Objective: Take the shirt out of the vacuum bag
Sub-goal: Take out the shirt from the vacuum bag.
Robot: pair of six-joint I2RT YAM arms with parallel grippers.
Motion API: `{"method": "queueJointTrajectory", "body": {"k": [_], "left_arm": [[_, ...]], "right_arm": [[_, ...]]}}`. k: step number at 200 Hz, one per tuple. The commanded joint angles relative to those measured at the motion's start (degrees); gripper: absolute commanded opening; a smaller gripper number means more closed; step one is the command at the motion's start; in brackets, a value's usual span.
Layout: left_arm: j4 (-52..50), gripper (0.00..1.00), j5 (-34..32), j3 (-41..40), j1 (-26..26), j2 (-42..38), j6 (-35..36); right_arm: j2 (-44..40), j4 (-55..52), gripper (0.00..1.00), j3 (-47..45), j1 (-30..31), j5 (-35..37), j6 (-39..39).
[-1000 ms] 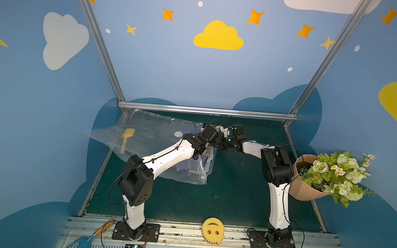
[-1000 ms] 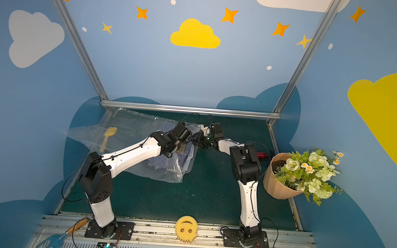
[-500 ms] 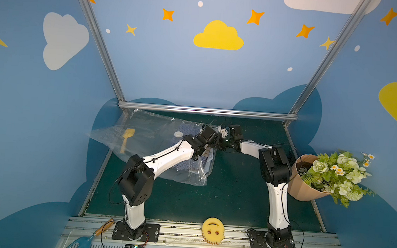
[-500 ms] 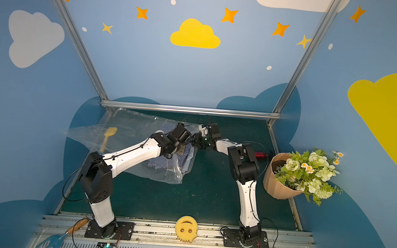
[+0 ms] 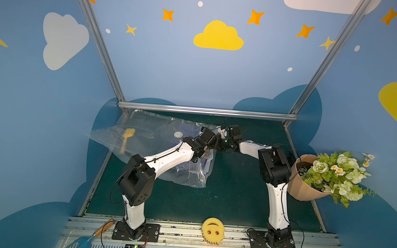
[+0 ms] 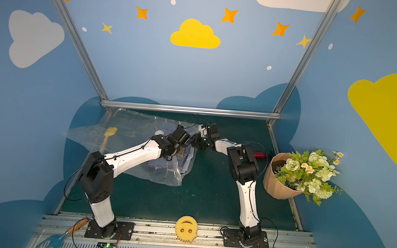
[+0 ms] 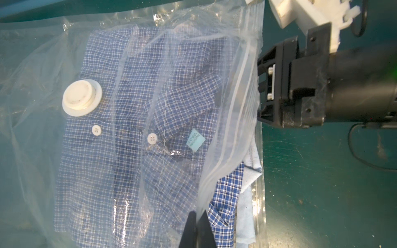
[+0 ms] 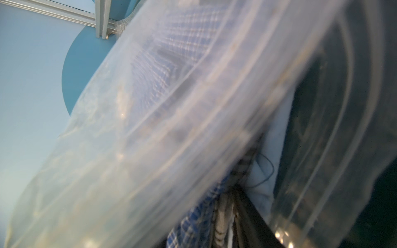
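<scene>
Vacuum bag (image 8: 150, 150) blurred at right wrist, right gripper (image 7: 261, 85) tips hidden — behind its film

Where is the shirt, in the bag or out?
Mostly inside the vacuum bag: plastic covers the shirt; one corner pokes out.

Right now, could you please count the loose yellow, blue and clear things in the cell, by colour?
Yellow: 2 (sponge, spatula)
Blue: 2 (shirt, fork)
Clear: 1 (bag)
Total: 5
</scene>
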Motion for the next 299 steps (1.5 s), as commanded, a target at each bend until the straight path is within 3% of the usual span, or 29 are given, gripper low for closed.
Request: {"method": "queueJointTrajectory", "body": {"k": [1, 71, 168, 226, 299], "left_arm": [[-0.5, 0.03, -0.2, -0.6, 0.2, -2.0, -0.7], [-0.3, 0.04, 0.5, -0.6, 0.3, -1.9, -0.7], [-0.1, 0.03, 0.3, -1.2, 0.2, -2.3, -0.7], [1.0, 0.03, 0.6, -2.0, 0.5, -2.2, -1.1], [2.9, 0.03, 1.4, -4.9, 2.8, -3.1, -1.7]], "right_arm": [[-3.4, -2.3, 0.48, 2.0, 0.5, 2.0, -1.7], [-3.4, -1.6, 0.46, 2.1, 0.6, 1.9, -0.8], [-2.2, -4.1, 0.23, 5.7, 1.9, 3.8, -1.7], [-4.4, -5.8, 0.0, 4.7, 1.9, 3.7, -2.2], [-13.9, -7.6, 0.0, -2.3, 0.2, 3.2, -1.9]]}}
